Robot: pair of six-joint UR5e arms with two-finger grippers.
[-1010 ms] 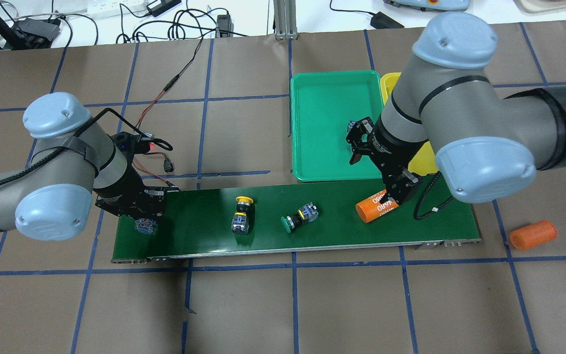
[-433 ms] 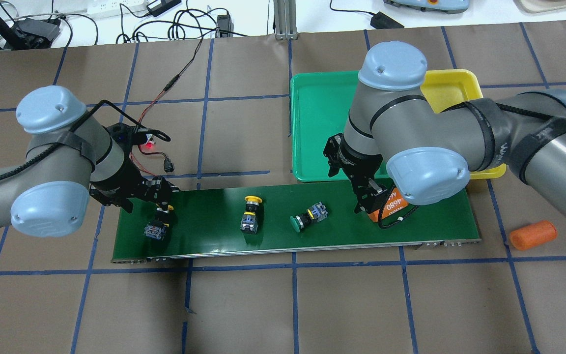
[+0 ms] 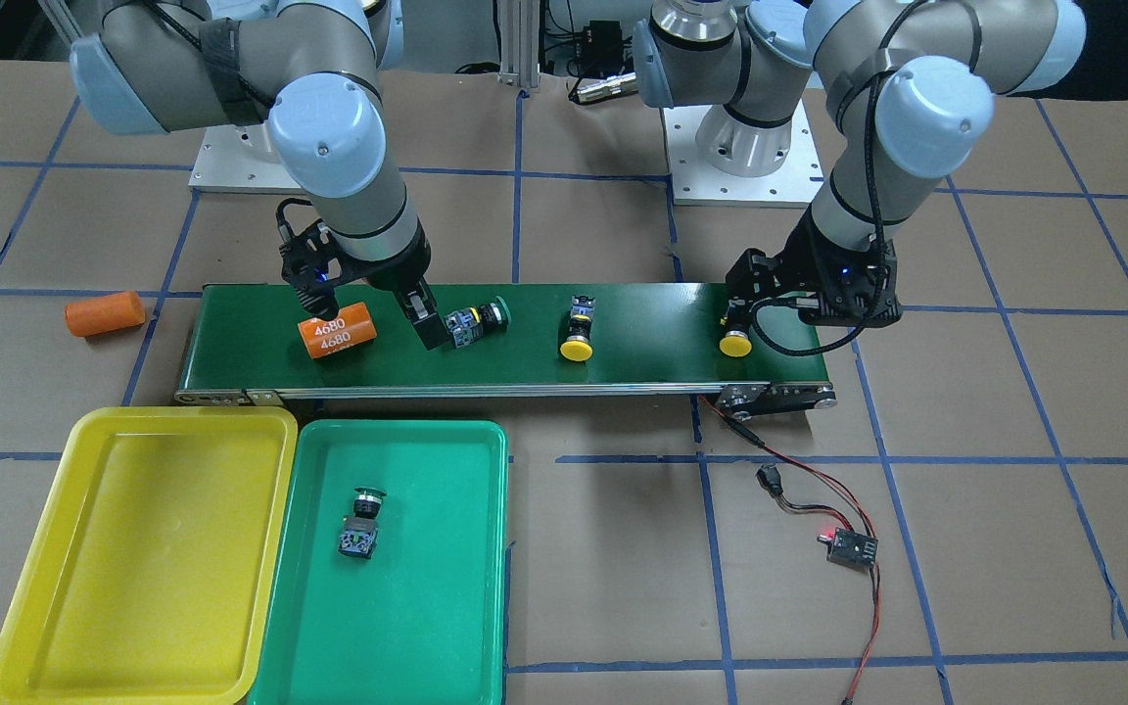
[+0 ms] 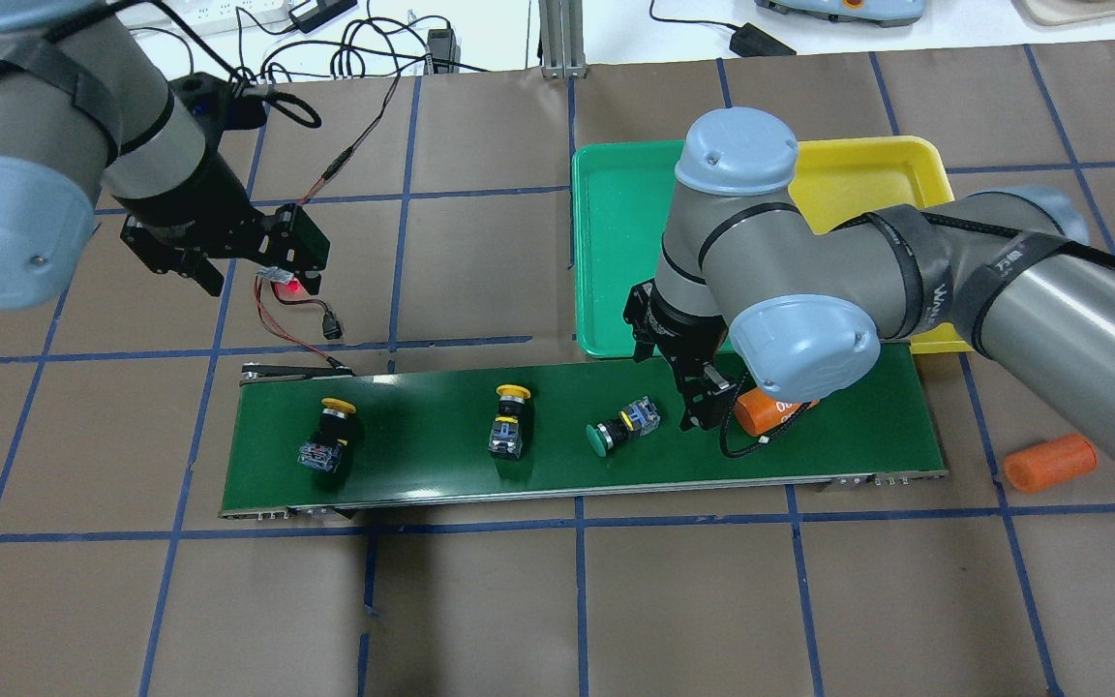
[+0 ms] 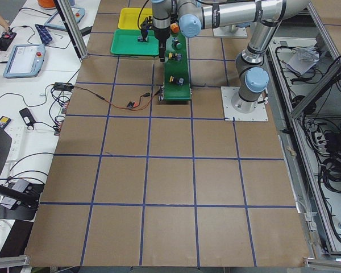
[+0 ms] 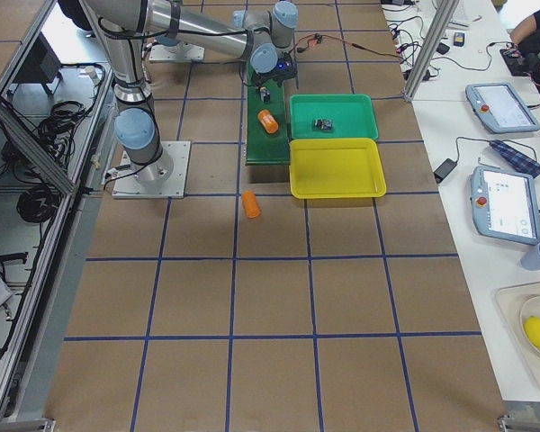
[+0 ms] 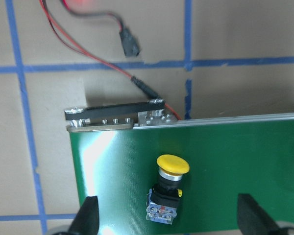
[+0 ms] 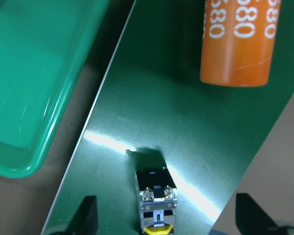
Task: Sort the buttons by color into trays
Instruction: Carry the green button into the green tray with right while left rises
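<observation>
The left gripper (image 4: 257,261) hangs over the brown-papered table (image 4: 480,600), beyond the far edge of the long dark-green conveyor belt (image 4: 422,465). Its fingers are spread wide and hold nothing. Near the belt's left end a yellow-capped black push-button (image 4: 328,440) lies on its side. A second yellow-capped push-button (image 4: 509,423) lies near the belt's middle. Next on the belt comes a green-capped push-button (image 4: 620,429) — the right gripper (image 4: 701,411) is just beside its blue-grey contact block, jaws wide. In the wrist view the block seems to sit between the fingertips, though I cannot tell if they touch it. An orange cylinder marked "4680" (image 4: 761,411) lies just right of that gripper. Beyond the belt sits the shallow green plastic tray (image 4: 616,242) — another green-capped push-button (image 3: 360,524) lies in it — with the bright yellow plastic tray (image 4: 867,174) right beside it. A second orange cylinder (image 4: 1049,462) lies on the table at far right.
</observation>
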